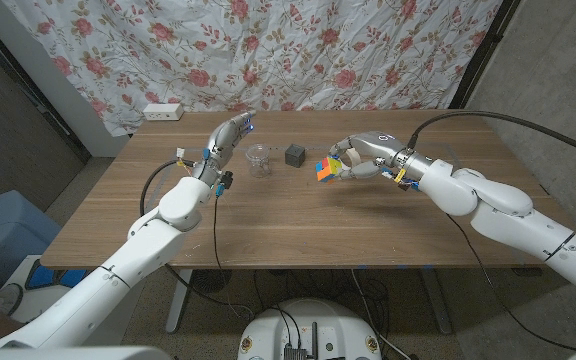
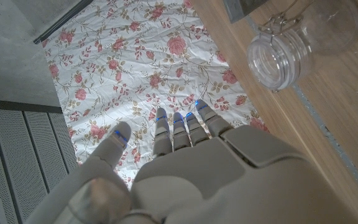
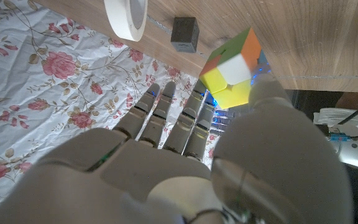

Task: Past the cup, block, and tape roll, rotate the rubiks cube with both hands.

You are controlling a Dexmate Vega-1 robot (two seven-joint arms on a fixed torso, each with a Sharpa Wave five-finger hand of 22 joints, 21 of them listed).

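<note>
The right hand grips the Rubik's cube above the tabletop, its fingers partly hiding the cube. The left hand hovers open-fingered, holding nothing, beside the clear glass jar and dark block. The tape roll is cut off at the right wrist view's edge.
</note>
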